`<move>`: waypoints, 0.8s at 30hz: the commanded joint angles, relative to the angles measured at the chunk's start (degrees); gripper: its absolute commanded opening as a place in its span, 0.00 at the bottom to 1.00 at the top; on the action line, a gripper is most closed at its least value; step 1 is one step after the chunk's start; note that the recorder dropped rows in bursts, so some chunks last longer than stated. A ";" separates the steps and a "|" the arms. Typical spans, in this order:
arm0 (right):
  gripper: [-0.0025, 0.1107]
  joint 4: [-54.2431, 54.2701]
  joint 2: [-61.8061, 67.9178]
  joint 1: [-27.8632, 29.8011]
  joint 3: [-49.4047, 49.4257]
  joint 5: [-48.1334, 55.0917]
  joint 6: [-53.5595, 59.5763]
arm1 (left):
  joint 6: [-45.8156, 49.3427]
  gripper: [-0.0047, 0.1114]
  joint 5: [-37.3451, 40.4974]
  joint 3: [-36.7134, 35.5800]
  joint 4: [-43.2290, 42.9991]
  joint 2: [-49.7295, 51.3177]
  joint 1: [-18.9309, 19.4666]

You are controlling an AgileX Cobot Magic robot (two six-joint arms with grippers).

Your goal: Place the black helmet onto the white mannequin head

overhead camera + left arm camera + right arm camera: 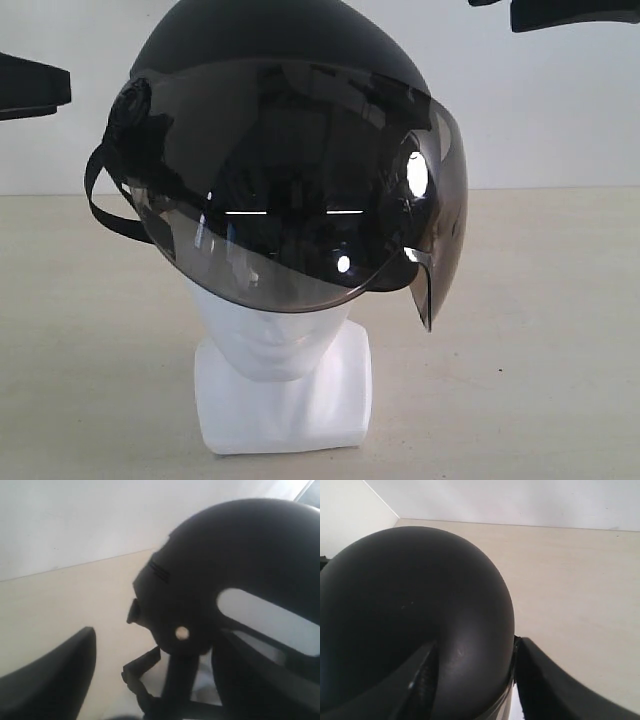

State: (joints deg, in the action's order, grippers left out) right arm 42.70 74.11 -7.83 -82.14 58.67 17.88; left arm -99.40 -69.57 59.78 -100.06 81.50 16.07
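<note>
The black helmet (pixel 270 110) is seen seated over the white mannequin head (pixel 280 345), which stands well forward of the bench's (pixel 540 330) far edge and about midway between its left and right edges. The helmet's long axis is taken to run front to back, with the visor (pixel 300 215) turned away from the far edge and drawn down over the face, so that only mouth, chin and base are shown. The left fingers (pixel 50 685) are held apart beside the shell's left flank, clear of it; the right fingers (pixel 560 690) are likewise spread, high to the right of the helmet. Neither pair is closed on anything. Which arm is nearer cannot be told. Placement is judged essentially done. A chin strap (pixel 105 205) loops out on the left side and could be snagged by a careless retreat.
</note>
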 commanded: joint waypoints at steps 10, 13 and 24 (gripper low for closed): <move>0.44 -1.48 -0.24 0.45 -0.33 -0.03 0.01 | 9.48 0.58 4.73 -13.74 0.11 -10.12 -0.72; 0.44 -1.48 -0.24 0.45 -0.33 0.34 0.01 | 11.54 0.58 8.79 -13.87 0.11 -10.39 -1.49; 0.44 -1.48 -0.24 0.45 -0.33 0.05 0.01 | 12.12 0.62 10.08 -13.87 0.11 -10.17 -4.97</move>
State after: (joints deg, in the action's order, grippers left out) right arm 41.44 74.11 -7.69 -82.14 59.03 17.79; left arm -87.86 -60.38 46.16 -100.47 71.62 13.26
